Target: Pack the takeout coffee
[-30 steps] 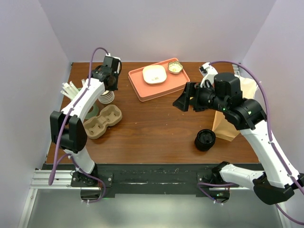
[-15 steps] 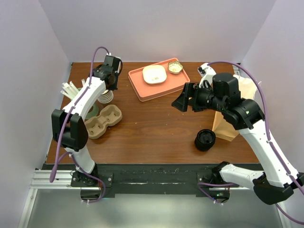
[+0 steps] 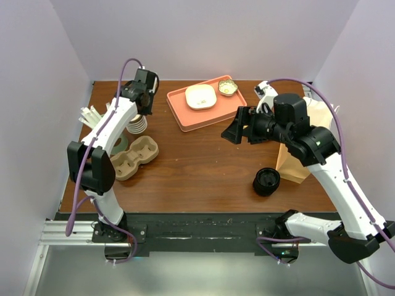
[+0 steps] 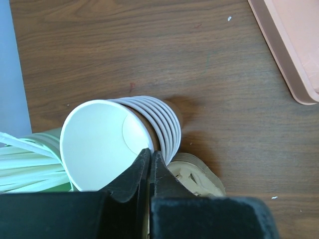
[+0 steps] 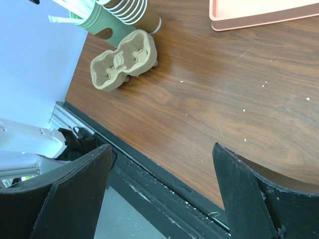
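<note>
The takeout coffee is out of view. A stack of lidless paper cups stands at the table's left, and the left wrist view looks into the white inside of the top cup. My left gripper is over the stack. Its jaws are pinched shut on the top cup's rim, one finger inside and one outside. My right gripper hangs in the air over the middle right of the table. It stands wide open with nothing between its fingers. The brown paper bag stands at the right, partly hidden by the right arm.
A squat black round piece sits near the front edge beside the bag. A pulp cup carrier lies in front of the stack, next to a green holder of straws. A pink tray with a white dish and a small bowl is at the back.
My left gripper has stayed closed on the top cup's rim and barely moved. The right arm has drifted a little left, still open.
</note>
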Action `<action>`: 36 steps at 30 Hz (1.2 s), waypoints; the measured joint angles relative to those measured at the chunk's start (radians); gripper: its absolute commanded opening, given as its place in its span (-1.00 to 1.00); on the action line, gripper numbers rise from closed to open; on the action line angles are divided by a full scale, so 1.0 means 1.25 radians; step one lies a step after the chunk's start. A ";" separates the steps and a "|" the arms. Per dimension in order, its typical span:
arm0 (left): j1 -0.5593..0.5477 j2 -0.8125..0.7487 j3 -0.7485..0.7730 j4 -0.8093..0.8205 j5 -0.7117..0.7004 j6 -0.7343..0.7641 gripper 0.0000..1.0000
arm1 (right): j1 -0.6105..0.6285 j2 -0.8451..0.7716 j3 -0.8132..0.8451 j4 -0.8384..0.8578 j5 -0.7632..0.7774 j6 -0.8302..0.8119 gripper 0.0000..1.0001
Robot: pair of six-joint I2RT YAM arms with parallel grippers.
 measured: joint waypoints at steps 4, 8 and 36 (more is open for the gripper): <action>-0.002 0.008 0.040 -0.025 -0.020 0.001 -1.00 | 0.000 0.000 0.000 0.002 -0.006 0.004 0.73; -0.013 0.026 0.108 -0.047 -0.059 0.002 -1.00 | 0.000 0.000 0.000 0.004 -0.008 0.005 0.73; -0.457 -0.103 -0.117 -0.020 0.028 -0.188 -1.00 | 0.000 -0.081 0.060 -0.061 0.256 0.093 0.73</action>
